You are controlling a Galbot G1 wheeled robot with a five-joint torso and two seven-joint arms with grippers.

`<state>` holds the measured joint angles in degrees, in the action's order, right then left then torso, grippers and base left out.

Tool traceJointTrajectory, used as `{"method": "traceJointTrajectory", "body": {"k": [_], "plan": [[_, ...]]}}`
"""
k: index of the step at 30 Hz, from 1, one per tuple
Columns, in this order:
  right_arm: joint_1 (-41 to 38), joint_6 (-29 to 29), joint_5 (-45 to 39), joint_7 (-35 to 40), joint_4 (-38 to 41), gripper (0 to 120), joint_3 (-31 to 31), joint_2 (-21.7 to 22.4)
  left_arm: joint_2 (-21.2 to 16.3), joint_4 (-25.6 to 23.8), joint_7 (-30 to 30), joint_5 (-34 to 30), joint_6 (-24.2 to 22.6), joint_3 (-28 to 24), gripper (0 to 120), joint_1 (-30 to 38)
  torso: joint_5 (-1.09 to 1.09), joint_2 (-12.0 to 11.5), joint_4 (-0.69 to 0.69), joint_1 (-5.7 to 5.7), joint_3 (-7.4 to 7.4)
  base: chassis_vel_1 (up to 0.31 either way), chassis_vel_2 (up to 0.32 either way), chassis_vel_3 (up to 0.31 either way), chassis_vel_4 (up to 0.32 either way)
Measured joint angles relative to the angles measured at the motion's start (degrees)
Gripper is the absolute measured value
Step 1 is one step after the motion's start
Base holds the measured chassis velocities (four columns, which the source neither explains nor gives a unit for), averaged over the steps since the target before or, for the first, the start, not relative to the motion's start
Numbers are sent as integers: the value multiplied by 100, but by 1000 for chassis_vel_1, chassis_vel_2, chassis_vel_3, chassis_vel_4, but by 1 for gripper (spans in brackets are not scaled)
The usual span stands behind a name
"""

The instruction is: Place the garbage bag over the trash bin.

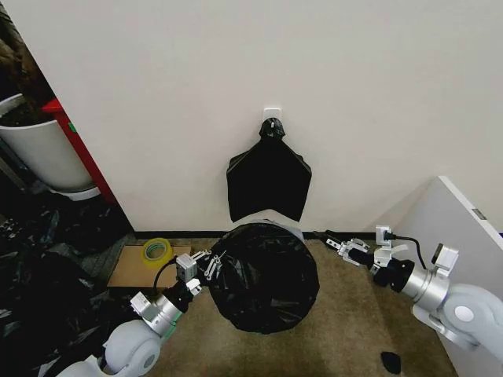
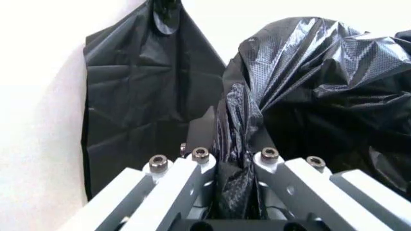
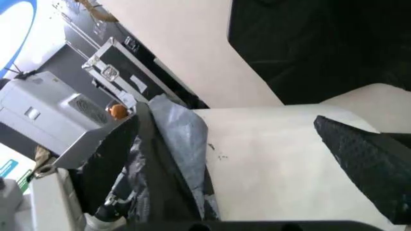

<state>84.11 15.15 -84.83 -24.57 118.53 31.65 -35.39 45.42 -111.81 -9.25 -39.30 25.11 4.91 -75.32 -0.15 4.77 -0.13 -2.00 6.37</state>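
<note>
Nearest the head camera, low on the left, the left arm reaches forward and its left gripper (image 1: 211, 265) meets the left edge of the garbage bag (image 1: 263, 276), a wrinkled glossy black sack sitting on the brown floor at the middle of the scene, close to the wall. In the left wrist view the two metal fingers (image 2: 183, 180) stand a little apart with a gathered fold of the bag's film (image 2: 239, 144) caught between them, so the jaws are pinching the plastic. A pale curved rim, seemingly the trash bin (image 1: 287, 225), peeks out at the far edge of the sack, which otherwise drapes over and hides what is beneath it. On the wall just behind hangs a flat black shield-shaped bundle (image 1: 269, 181), held at its top by a white hook (image 1: 272, 128). Over on the right, the right gripper (image 1: 336, 242) points left toward the bag's far right edge, near it but apart; its jaws are spread wide. To the left of the bag a roll of yellow tape (image 1: 156, 250) lies on a flat piece of cardboard (image 1: 130, 271), and a large white round tub (image 1: 43, 153) stands farther left.
</note>
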Motion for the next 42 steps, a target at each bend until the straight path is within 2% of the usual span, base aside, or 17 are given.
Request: {"method": "traceJointTrajectory", "body": {"k": [3, 7, 13, 14, 17, 19, 22, 23, 25, 29, 30, 32, 34, 35, 42], "plan": [[-118, 25, 29, 25, -55, 98, -122, -36, 13, -24, -9, 12, 0, -5, 3, 3, 1, 0, 0, 0, 0, 0, 0, 0, 0], [-243, 62, 27, 91, -105, 90, -244, -97, -25, -40, -18, 26, 1, -32, 3, 18, 1, 0, 0, 0, 0, 0, 0, 0, 0], [-297, 103, 102, 137, -120, 67, -384, -145, 12, -41, -18, 52, 12, -34, 3, -29, 1, 0, 0, 0, 0, 0, 0, 0, 0], [-297, 103, 102, 137, -120, 67, -384, -145, 12, -41, -18, 52, 12, -34, 3, -29, 1, 0, 0, 0, 0, 0, 0, 0, 0], [-316, 112, 209, 139, -119, 52, -424, -160, 33, -55, -18, 78, 12, -37, 3, -41, 1, 0, 0, 0, 0, 0, 0, 0, 0], [-317, 114, 218, 150, -111, 50, -431, -164, 36, -56, -18, 87, 12, -41, 3, -43, 0, 0, 0, 0, 0, 0, 0, 0, 0], [-326, 119, 237, 152, -96, 43, -436, -177, 40, -56, -18, 104, 12, -43, 3, -41, 0, 0, 0, 0, 0, 0, 0, 0, 0], [-339, 122, 256, 152, -87, 37, -444, -186, 39, -56, -12, 100, 11, -48, 3, -37, 1, 0, 0, 0, 0, 0, 0, 0, 0], [-345, 122, 277, 145, -86, 35, -450, -187, 38, -55, -9, 92, 10, -50, 3, -37, 1, 0, 0, 0, 0, 0, 0, 0, 0], [-391, 121, 370, 67, -78, 16, -511, -187, 57, -11, 17, 88, 2, -62, 3, -40, 1, 0, 0, 0, 0, 0, 0, 0, 0], [-391, 121, 370, 67, -78, 16, -511, -187, 57, -11, 17, 88, 2, -62, 3, -40, 1, 0, 0, 0, 0, 0, 0, 0, 0], [-424, 121, 402, 45, -75, 7, -559, -188, 75, -5, 26, 94, -1, -64, 3, -43, 0, 0, 0, 0, 0, 0, 0, 0, 0], [-426, 121, 405, 44, -75, 7, -562, -187, 76, -5, 26, 95, -1, -64, 3, -43, 0, 0, 0, 0, 0, 0, 0, 0, 0], [-447, 120, 430, 32, -78, 0, -598, -187, 86, -3, 32, 95, -5, -64, 3, -38, 1, 0, 0, 0, 0, 0, 0, 0, 0], [-506, 110, 473, 26, -108, 0, -685, -197, 88, -2, 45, 86, -17, -63, 3, -7, 1, 0, 0, 0, 0, 0, 0, 0, 0]]}}
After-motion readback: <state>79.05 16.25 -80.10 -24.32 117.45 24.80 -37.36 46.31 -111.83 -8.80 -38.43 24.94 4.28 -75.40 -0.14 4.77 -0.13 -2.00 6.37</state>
